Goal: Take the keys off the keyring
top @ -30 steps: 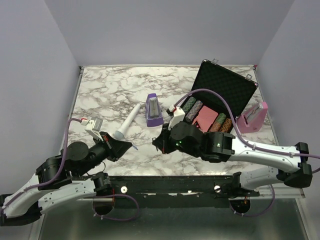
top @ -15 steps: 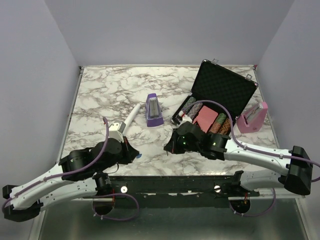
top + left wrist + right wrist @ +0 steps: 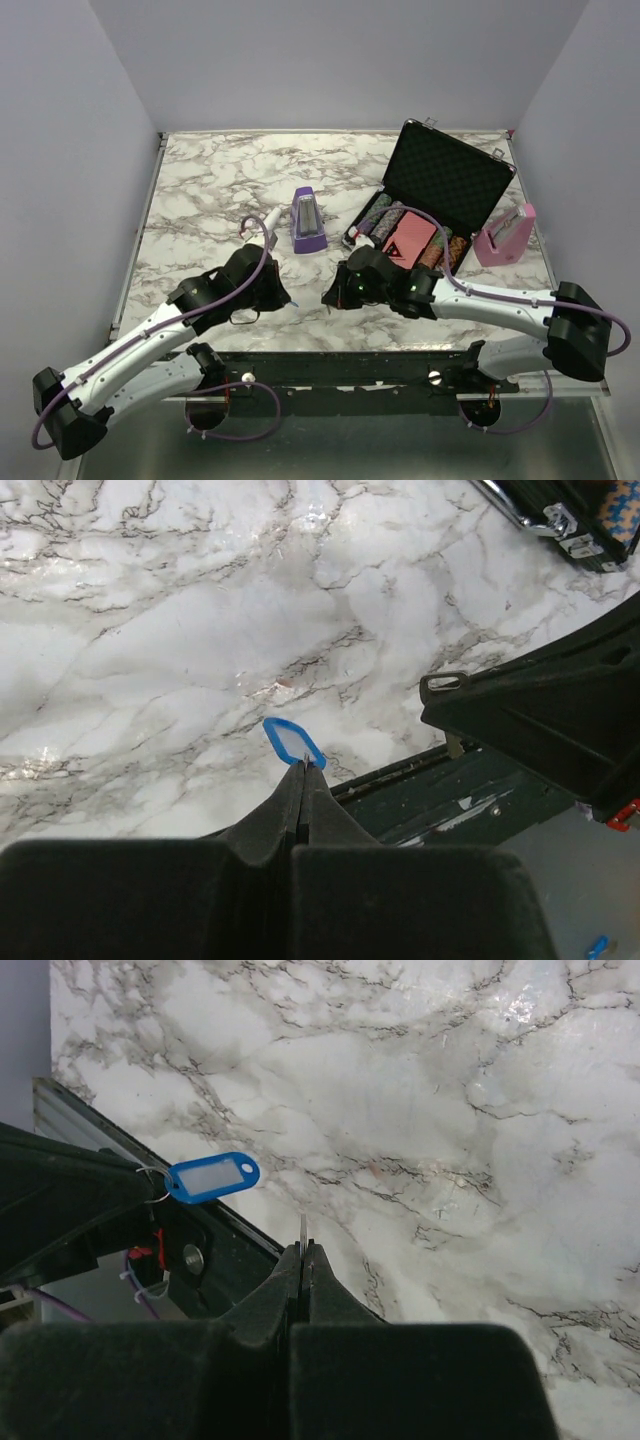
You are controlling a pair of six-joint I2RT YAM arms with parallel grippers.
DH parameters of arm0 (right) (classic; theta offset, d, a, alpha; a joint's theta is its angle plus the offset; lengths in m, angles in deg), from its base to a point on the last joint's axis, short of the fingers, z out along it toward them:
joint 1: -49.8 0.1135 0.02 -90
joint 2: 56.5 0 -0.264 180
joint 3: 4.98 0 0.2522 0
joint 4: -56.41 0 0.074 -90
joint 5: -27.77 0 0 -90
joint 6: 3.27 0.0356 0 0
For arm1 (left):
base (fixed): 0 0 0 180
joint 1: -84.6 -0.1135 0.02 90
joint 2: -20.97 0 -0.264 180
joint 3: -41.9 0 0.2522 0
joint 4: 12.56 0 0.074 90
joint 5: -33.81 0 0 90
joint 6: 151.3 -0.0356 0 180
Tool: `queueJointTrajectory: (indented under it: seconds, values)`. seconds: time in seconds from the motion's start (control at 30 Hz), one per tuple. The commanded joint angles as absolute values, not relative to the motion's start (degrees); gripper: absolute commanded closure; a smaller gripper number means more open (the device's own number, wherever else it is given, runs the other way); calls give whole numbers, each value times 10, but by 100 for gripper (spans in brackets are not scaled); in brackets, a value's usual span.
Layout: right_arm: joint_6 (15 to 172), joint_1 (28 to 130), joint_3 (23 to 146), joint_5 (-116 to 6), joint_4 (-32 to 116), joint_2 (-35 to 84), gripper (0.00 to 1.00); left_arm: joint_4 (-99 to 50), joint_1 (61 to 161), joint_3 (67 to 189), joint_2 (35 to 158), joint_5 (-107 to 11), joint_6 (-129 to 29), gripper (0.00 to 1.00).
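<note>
Key [image 3: 302,1226] pinched in right tool [image 3: 302,1251], clear of keyring tag [image 3: 213,1177].

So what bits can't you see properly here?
- Key: right wrist view, only a sliver shows; the shut right fingers hide the rest.
- Keyring: same view, thin, partly behind the left fingers.
- Blue tag: top view, too small.
- Chip case: left wrist view, cut by the edge.
</note>
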State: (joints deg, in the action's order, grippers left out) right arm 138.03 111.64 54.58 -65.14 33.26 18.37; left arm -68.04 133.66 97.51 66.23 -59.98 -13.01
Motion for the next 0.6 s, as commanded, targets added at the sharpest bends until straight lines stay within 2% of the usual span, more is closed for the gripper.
queueJointTrajectory:
  seconds: [0.0,0.2,0.4,0.43,0.47,0.5,0.57]
  values:
    - [1364,1116,554,-638,359,211,99,-626,1287,959,696,-488,-201,100]
    - [1358,1115,564,-634,362,240,99,-619,1262,964,774,-471,-228,100]
    - [1351,1115,570,-633,362,248,99,-610,1256,975,801,-472,-234,100]
    - [1350,1115,569,-635,362,249,99,-616,1256,980,806,-475,-237,88]
    - [1349,1115,570,-635,362,247,99,-625,1256,985,809,-483,-236,59]
    - [1348,1115,571,-635,362,248,99,-633,1256,991,811,-491,-234,38]
    - [1348,1115,573,-635,361,250,99,-646,1256,1000,807,-502,-233,3]
